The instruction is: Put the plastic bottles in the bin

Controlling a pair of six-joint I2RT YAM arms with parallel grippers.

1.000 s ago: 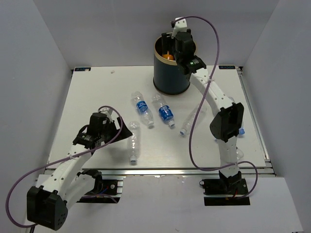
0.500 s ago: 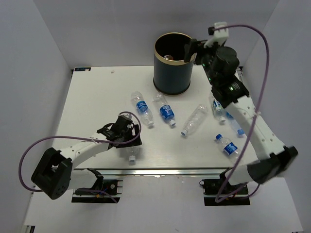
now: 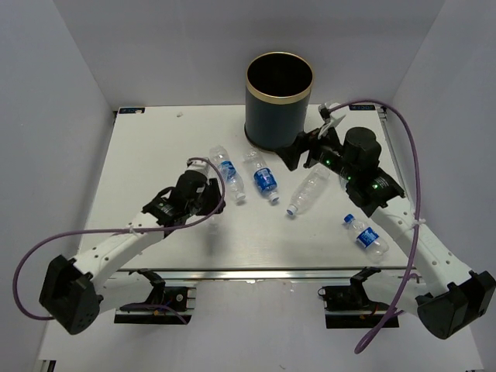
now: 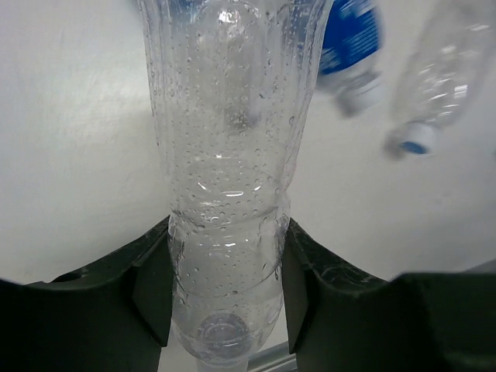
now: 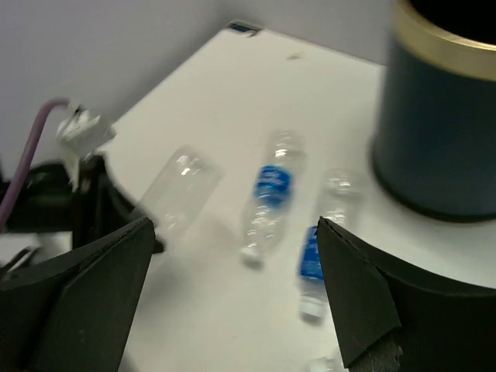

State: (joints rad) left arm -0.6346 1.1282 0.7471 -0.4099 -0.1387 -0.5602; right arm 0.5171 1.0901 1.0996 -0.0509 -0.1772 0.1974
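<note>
Clasping a clear bottle [image 4: 225,155], left hand [image 4: 225,288], evident from both wrists; right hand [image 5: 232,271] spread wide.

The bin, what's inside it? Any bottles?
From the top view, the inside of the bin looks all dark, and no bottle shows. Its bottom is lost in shadow behind the tall wall, so bottles there cannot be ruled out.

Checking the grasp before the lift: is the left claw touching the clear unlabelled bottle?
Touching. The left wrist view shows the left claw shut on the clear bottle, both fingers pressed against its sides.
</note>
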